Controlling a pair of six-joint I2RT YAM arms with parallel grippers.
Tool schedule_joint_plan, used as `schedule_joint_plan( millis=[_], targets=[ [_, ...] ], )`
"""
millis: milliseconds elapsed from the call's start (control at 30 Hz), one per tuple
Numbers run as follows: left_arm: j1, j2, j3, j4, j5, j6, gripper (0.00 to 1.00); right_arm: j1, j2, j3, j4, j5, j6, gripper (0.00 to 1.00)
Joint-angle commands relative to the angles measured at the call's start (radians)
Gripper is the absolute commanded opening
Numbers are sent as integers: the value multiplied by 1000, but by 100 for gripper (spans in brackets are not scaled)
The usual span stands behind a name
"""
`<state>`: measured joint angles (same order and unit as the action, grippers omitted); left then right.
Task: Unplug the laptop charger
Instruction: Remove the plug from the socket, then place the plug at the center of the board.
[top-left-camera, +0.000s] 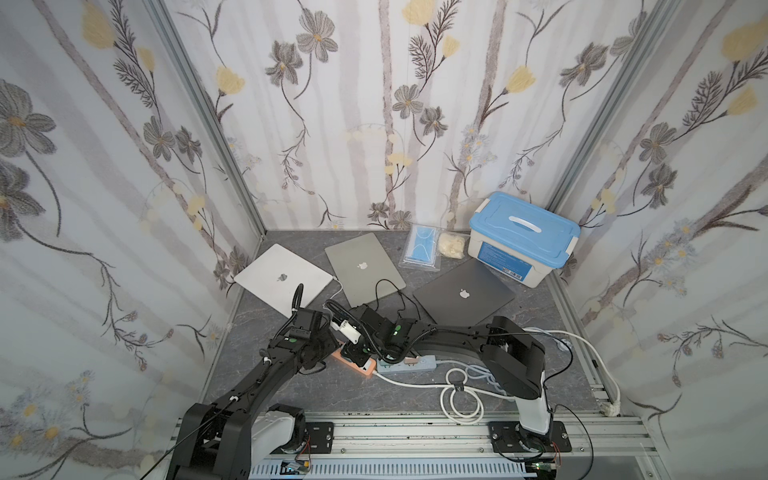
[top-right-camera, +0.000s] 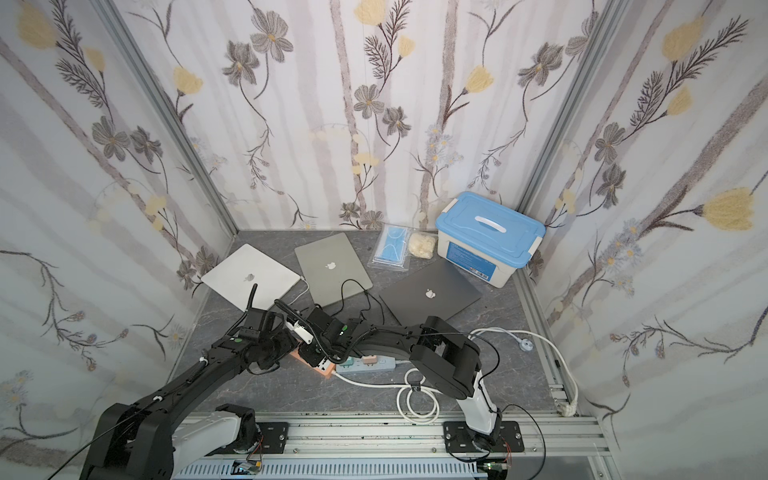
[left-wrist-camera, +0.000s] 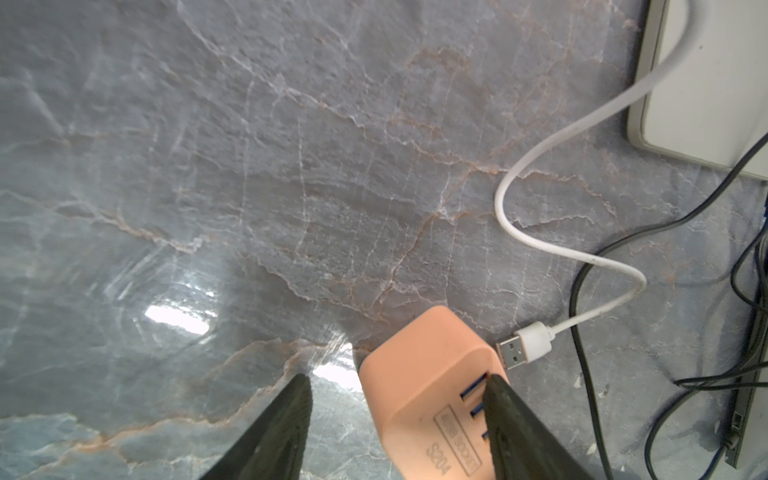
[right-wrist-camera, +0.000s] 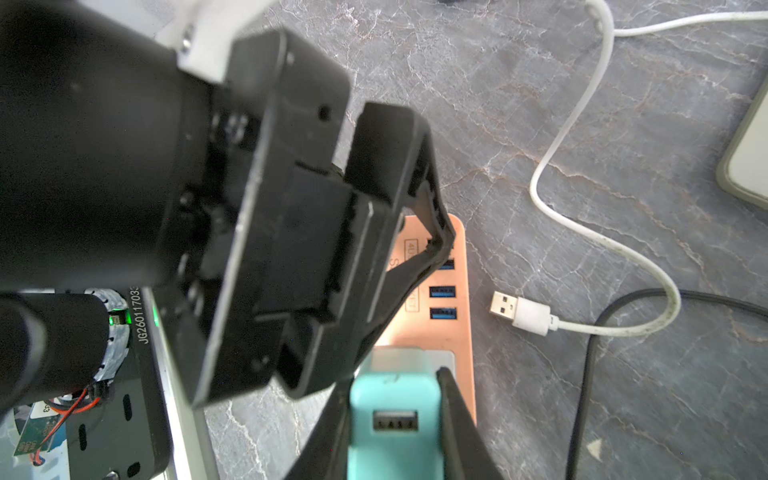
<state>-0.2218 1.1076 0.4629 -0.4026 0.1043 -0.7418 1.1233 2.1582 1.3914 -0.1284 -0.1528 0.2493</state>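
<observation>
Two-handed unplugging: right end effector (right-wrist-camera: 395, 378) grips teal boxy charger (right-wrist-camera: 392, 436); left end effector (left-wrist-camera: 399, 378), wide, pins peach power strip (left-wrist-camera: 419, 374); a straight pull seems next.

Blue-lid storage box (top-left-camera: 552, 232): white body w/ blue label on front, white handle on lid, sits on grey marble-look surface (top-left-camera: 332, 395). Just beside box, on its left: cream lumpy bundle (top-left-camera: 451, 245). Next to that, further from box: clear pack of blue face masks (top-left-camera: 420, 248), lying flat. Floral wall panels (top-left-camera: 332, 124) rise behind box & on both sides. Alu rail (top-left-camera: 415, 432) runs along near edge, well apart from box.
</observation>
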Motion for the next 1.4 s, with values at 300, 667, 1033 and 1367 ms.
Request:
schedule_joint_plan(
  millis=[300, 667, 1033, 1367],
  targets=[
    [-1, -6, -28, -122, -52, -7, 66, -9, -25, 31, 4, 82, 15, 0],
    [-1, -19, -28, -117, -39, -8, 66, -71, 16, 109, -47, 79, 6, 0],
    [-1, -77, -43, -123, -32, -35, 66, -131, 206, 354, -108, -9, -12, 0],
    [8, -66, 5, -131, -33, -13, 69, -131, 276, 373, -121, -90, 1, 0]
  ],
)
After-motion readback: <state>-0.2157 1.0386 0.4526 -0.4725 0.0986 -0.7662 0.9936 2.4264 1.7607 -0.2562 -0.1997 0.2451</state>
